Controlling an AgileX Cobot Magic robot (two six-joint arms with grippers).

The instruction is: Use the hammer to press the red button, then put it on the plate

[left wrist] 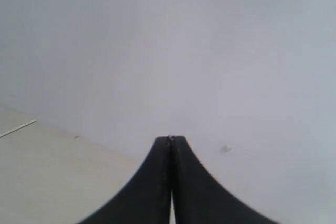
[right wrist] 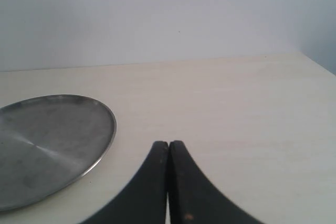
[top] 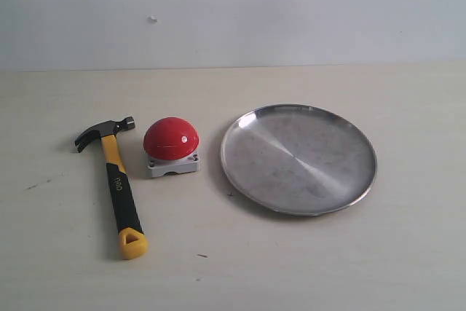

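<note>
1. Left gripper [left wrist: 170, 140]: fingers pressed together, empty, facing grey wall; hammer pos rel. to it can't tell.
2. Small claw hammer, dark head, yellow-black handle [top: 116, 180]: flat on pale table [top: 240, 267], far left, head toward wall.
3. Glossy red dome button on grey square base [top: 170, 138]: just right of hammer head, not touching.
4. Round silver metal plate [top: 298, 158]: right of button, apart; bare table all round.
5. Right gripper [right wrist: 168, 144]: fingers pressed together, empty; plate rim near.
</note>
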